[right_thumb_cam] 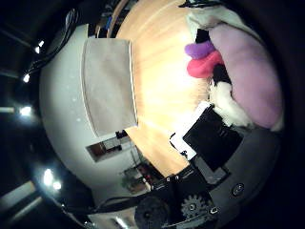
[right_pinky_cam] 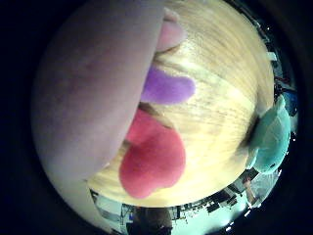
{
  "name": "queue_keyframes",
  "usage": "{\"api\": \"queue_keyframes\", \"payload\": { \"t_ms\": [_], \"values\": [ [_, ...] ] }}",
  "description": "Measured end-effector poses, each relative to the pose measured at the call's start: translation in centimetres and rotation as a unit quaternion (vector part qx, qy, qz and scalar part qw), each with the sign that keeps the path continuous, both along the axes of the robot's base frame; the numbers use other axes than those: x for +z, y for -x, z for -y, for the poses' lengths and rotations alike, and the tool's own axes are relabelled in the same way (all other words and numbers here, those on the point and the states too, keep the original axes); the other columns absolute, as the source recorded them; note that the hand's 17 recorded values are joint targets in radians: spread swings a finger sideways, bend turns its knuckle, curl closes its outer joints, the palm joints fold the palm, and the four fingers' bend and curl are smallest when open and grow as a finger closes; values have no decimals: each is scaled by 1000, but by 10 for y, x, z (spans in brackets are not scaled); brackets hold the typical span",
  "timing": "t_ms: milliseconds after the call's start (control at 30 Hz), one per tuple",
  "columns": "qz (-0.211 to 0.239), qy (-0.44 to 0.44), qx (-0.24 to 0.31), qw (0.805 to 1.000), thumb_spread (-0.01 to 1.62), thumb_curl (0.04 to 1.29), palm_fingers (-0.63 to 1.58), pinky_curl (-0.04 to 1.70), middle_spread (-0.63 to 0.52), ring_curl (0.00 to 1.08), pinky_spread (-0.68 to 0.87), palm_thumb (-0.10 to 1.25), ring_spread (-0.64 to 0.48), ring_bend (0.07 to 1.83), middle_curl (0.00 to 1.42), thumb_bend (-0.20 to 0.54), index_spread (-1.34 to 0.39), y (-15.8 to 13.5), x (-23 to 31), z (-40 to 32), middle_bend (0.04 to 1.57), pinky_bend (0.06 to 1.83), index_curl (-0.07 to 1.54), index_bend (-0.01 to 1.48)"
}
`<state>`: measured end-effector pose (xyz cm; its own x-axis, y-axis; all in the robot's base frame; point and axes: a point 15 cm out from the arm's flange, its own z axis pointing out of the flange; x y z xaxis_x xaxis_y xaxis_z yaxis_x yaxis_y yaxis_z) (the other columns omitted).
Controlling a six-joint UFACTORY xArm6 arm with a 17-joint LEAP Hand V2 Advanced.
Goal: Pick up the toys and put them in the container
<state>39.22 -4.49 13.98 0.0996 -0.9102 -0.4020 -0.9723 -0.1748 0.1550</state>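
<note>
a large mauve plush toy [right_pinky_cam: 93,93] is seen very close to the palm, filling much of the little finger side view. a purple limb [right_pinky_cam: 168,88] and a red limb [right_pinky_cam: 154,161] stick out from it over the wooden desk [right_pinky_cam: 220,98]. open desk surface is left beyond these limbs, up to a teal plush toy [right_pinky_cam: 270,139] lying well apart near the desk edge. in the thumb side view a beige fabric container [right_thumb_cam: 108,86] is standing at the desk edge, with bare wood between it and the mauve toy. parts of the robot hand [right_thumb_cam: 209,138] are pressed against the toy's white fur; whether the fingers are curled round it cannot be told.
</note>
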Motion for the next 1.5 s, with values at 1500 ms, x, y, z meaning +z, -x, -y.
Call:
{"api": "queue_keyframes", "payload": {
  "t_ms": [1500],
  "values": [
    [0,0,0,1000,1011,977,817,664,-356,953,-233,988,-322,1345,1110,-39,-387,0,0,0,1070,1618,1032,956]
  ]
}}
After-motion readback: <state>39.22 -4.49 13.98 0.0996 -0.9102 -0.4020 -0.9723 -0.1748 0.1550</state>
